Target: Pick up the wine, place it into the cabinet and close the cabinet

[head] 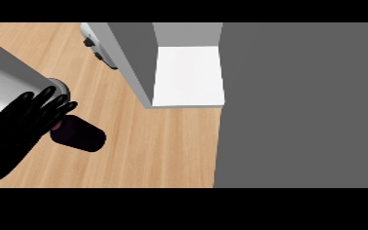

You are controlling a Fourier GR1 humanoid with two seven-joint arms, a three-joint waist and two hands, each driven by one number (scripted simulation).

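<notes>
Worktop (158, 146): light wood, filling the left and middle of the head view; a broad bare stretch lies between the wine bottle and the cabinet's front edge.
Cabinet (188, 75): open, its white floor showing as a bright panel at upper middle, bounded on the left by a grey side wall that runs down to the worktop.
Cabinet door (291, 107): a large dark grey slab covering the whole right side of the view, its left edge running straight down from the cabinet's right side to the lower edge.
Wine bottle (79, 134): dark, standing upright on the worktop at lower left, well apart from the cabinet, its top just under the fingertips.
Left hand (28, 122): black, coming in from the left edge with the palm over the worktop; fingers spread and nearly straight, released, reaching toward the bottle's top, whether they touch it cannot be told.
Metal cylinder (25, 80): silvery, at the left edge, partly hidden behind the left hand.
Appliance (97, 48): pale grey with dark knobs, at the top, just beside the cabinet's left wall.
Right hand: shows nowhere in the view.
</notes>
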